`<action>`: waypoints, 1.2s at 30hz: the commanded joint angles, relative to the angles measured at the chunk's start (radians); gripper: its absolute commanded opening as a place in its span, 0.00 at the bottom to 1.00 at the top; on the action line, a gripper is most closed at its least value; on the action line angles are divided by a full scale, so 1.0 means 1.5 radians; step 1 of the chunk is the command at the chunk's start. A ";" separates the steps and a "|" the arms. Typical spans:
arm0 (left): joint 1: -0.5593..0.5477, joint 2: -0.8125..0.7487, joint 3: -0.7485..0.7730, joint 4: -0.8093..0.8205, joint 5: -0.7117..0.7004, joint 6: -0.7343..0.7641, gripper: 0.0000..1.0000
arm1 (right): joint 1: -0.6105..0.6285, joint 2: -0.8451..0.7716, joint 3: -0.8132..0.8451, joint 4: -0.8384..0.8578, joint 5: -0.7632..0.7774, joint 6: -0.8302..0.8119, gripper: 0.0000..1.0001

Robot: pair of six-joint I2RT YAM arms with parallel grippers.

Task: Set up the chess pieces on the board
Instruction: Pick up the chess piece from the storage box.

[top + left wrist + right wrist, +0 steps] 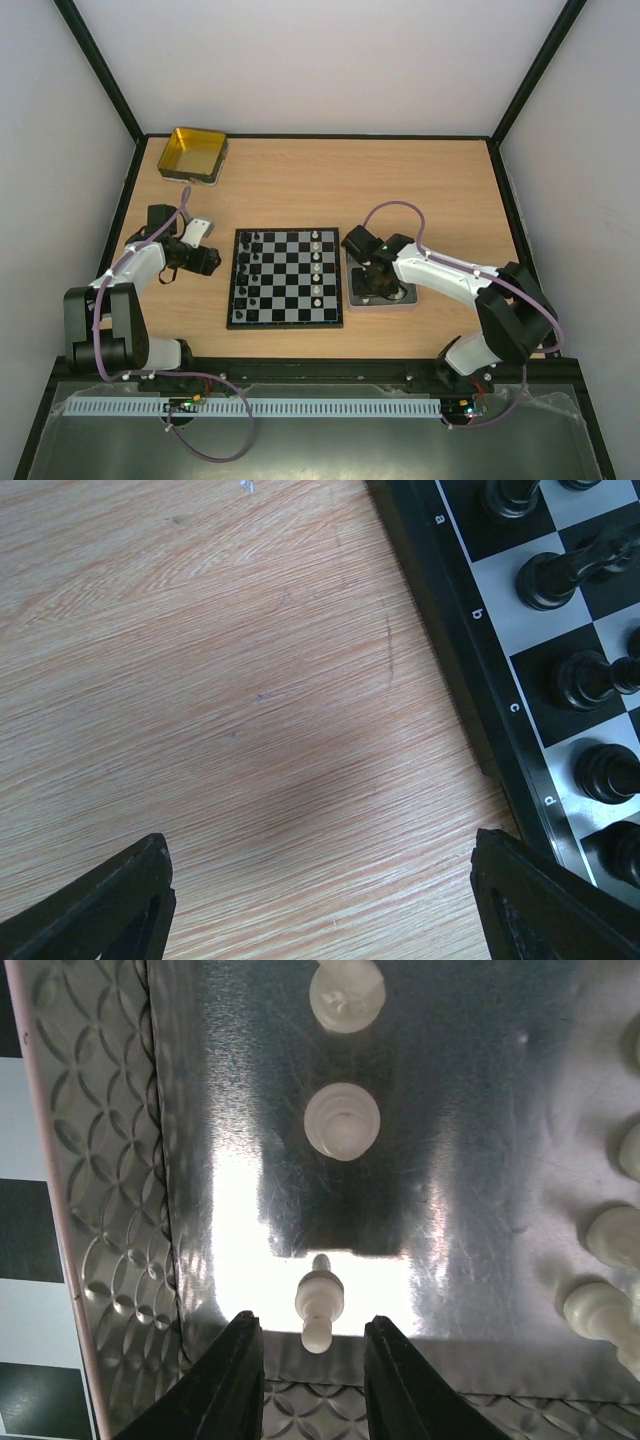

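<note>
The checkered board (285,278) lies mid-table, with black pieces (252,268) along its left columns and several white pieces (317,265) towards its right. My left gripper (207,262) is open and empty over bare wood just left of the board; in the left wrist view (320,905) its jaws stand wide apart beside the board's border (470,695) and black pieces (545,580). My right gripper (368,285) hangs over the silver tray (400,298). In the right wrist view (312,1365) it is open, with a white piece (319,1305) lying just ahead, between the fingertips and untouched.
More white pieces (342,1120) stand and lie in the tray (110,1210), several along its right side (612,1235). A strip of the board (20,1110) shows left of the tray. A yellow tin (193,153) sits at the table's back left.
</note>
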 commanded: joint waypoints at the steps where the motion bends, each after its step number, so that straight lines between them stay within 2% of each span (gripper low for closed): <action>1: -0.003 0.007 0.013 0.003 0.002 -0.005 0.81 | -0.002 0.016 -0.002 0.014 -0.014 -0.009 0.27; 19: -0.003 0.004 0.013 0.003 0.002 -0.005 0.81 | -0.002 0.036 -0.033 0.046 -0.025 -0.010 0.27; 23: -0.003 0.004 0.012 0.004 0.003 -0.005 0.81 | -0.003 0.039 -0.034 0.047 -0.024 -0.010 0.20; 36: -0.003 0.001 0.012 0.005 0.001 -0.006 0.81 | -0.002 0.035 -0.029 0.039 -0.008 -0.007 0.10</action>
